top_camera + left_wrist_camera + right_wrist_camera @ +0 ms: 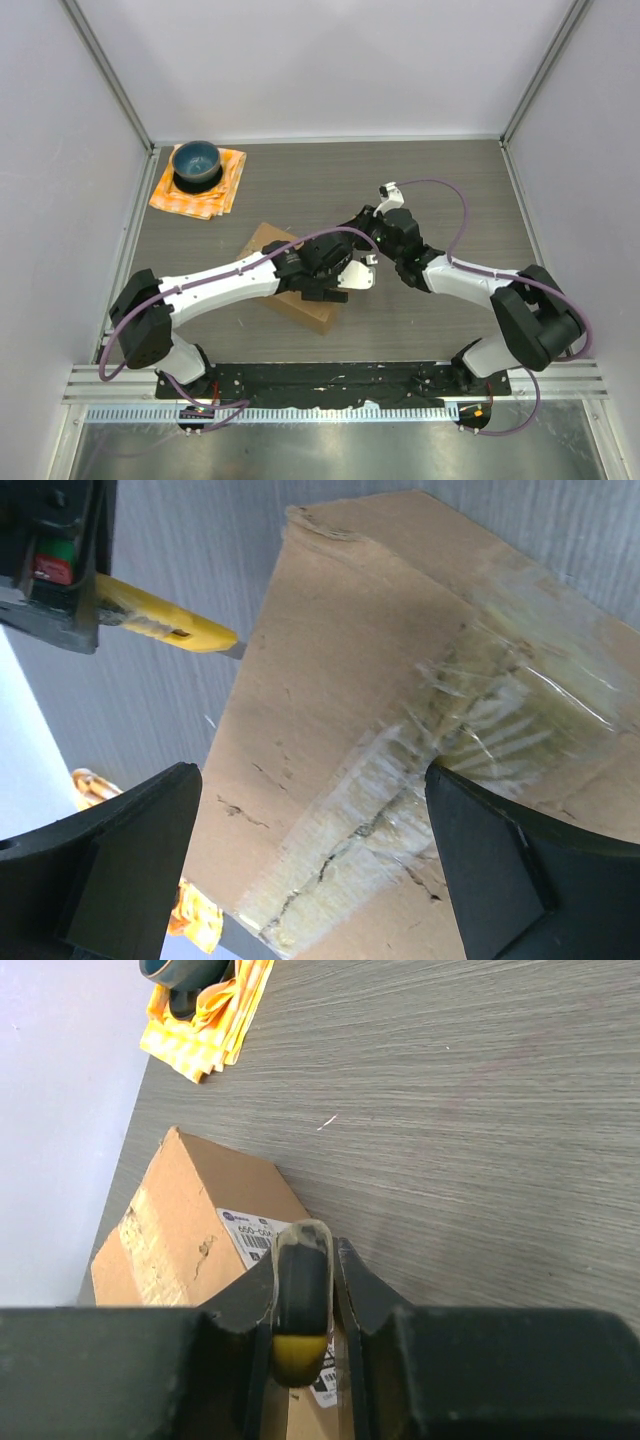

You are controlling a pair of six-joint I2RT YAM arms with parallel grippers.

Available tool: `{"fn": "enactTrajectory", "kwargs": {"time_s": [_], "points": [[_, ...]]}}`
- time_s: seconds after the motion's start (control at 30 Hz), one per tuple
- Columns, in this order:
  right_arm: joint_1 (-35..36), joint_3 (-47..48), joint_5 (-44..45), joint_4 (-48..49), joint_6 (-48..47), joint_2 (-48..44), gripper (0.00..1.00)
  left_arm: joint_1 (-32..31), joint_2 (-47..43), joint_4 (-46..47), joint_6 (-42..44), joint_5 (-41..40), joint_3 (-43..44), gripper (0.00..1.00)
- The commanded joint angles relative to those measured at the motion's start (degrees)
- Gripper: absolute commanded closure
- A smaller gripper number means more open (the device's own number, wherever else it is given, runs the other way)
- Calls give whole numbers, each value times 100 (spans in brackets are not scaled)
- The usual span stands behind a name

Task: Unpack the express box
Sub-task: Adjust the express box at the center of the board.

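Observation:
The express box (308, 312), a brown carton with clear tape along its seam (400, 800), lies in the middle of the table, partly under my left arm. My left gripper (335, 285) hangs open right over it, one finger on each side of the taped seam (320, 865). My right gripper (368, 258) is shut on a yellow and black utility knife (300, 1305). In the left wrist view the knife (165, 625) points its blade at the box's long edge; whether they touch I cannot tell. A white label (250, 1232) is stuck on the box (185, 1220).
An orange checked cloth (200, 185) with a blue bowl (196, 163) on it lies at the back left. White walls with metal posts close in the left, right and back sides. The arms' bases stand on the rail at the near edge.

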Motion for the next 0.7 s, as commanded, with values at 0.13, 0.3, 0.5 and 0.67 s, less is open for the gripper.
{"fn": "enactTrajectory", "kwargs": {"time_s": [0.13,0.3,0.5,0.67], "points": [[-18,94,-633,799,443,392,99,-124,249,1530,342,-1368,-486,0],[-9,42,-738,782,496,462,99,-186,320,1908,544,-1598,-679,0],[0,15,-704,738,470,515,99,-274,320,2278,764,-2064,-803,0],[0,59,-651,606,338,489,99,-274,241,2076,650,-2275,-426,3]]}}
